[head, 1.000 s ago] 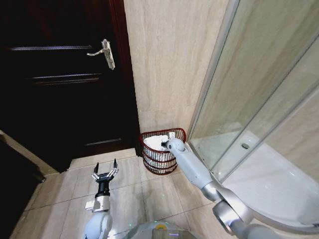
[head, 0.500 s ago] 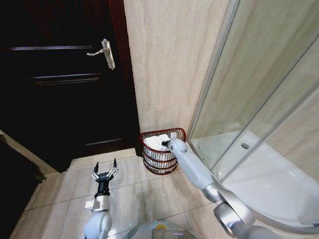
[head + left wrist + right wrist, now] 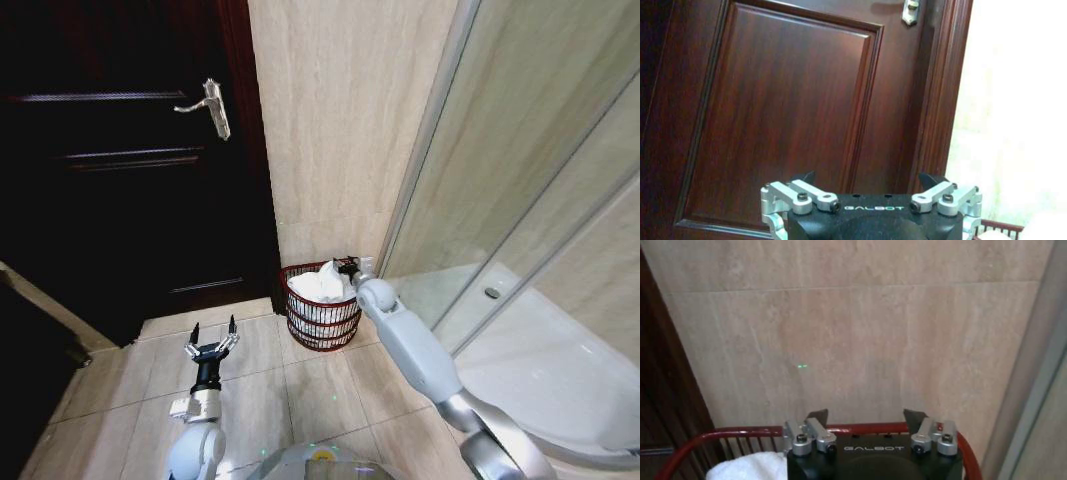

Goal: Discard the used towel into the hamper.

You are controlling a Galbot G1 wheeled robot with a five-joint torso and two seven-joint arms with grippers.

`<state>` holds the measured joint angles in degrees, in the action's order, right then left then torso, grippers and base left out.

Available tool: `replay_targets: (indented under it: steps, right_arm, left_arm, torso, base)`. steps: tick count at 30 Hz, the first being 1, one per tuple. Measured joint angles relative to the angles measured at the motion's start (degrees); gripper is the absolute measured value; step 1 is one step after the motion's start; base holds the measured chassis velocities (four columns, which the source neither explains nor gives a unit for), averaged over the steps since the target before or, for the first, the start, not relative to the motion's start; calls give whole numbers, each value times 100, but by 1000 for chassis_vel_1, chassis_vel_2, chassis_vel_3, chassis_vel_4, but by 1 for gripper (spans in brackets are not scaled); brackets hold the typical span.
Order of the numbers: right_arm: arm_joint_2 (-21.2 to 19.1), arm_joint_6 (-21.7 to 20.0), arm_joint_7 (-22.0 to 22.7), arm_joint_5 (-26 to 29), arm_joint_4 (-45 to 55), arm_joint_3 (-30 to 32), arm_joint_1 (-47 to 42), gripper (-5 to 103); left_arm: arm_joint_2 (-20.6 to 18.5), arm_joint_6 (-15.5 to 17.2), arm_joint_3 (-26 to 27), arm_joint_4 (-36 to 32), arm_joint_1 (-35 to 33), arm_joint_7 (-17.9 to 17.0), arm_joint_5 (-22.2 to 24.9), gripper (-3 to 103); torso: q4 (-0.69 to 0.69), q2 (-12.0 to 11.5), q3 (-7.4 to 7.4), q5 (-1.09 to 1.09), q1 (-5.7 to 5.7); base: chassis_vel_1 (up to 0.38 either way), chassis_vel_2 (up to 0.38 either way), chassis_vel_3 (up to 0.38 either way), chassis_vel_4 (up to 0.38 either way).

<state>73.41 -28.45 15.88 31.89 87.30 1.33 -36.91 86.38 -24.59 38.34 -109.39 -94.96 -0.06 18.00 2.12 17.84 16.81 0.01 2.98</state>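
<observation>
White towel (image 3: 320, 285) lies inside the hamper (image 3: 322, 322) by the tiled wall. Right gripper (image 3: 349, 267) has lifted clear above the rim, fingers spread and empty: deposit appears complete. Left gripper (image 3: 212, 347) idles spread over the floor.

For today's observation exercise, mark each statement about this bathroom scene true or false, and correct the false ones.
1. The white towel lies inside the hamper. True.
2. The right hand is clamped on the towel. False: its fingers are open and hold nothing, above the hamper's rim.
3. The hamper stands on the floor by the tiled wall, between the dark door and the shower enclosure. True.
4. The left hand is gripping the door handle. False: it is open, low over the floor, well below the handle.
5. The hamper has tipped over. False: it stands upright.
</observation>
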Motion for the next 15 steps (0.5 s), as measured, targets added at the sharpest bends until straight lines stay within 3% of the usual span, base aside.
replay_targets:
  steps: [5, 7, 8, 11, 15]
  right_arm:
    - [-35, 197, -102, -63, 315, 148, -164, 96]
    - [-36, 597, -395, -297, 495, 277, -361, 99]
    - [-36, 597, -395, -297, 495, 277, -361, 99]
    - [95, 1563, -1010, -1232, 654, 673, -992, 100]
    - [255, 2033, -1210, -1649, 856, 911, -1548, 100]
  left_arm:
    - [2, 0, 17, -39, -40, -35, 3, 100]
    - [11, -2, 17, -38, -34, -78, 2, 100]
    - [11, -2, 17, -38, -34, -78, 2, 100]
    - [23, 75, 4, -76, -23, -218, 13, 100]
    - [34, 140, 0, -128, -5, -277, 33, 100]
  torso:
    - [1, 0, 0, -1, 0]
    - [2, 0, 0, -1, 0]
    - [2, 0, 0, -1, 0]
    - [1, 0, 0, 0, 0]
    - [-1, 0, 0, -1, 0]
  base:
    - [0, 0, 0, 0]
    - [0, 0, 0, 0]
    - [0, 0, 0, 0]
    - [0, 0, 0, 0]
    - [0, 0, 0, 0]
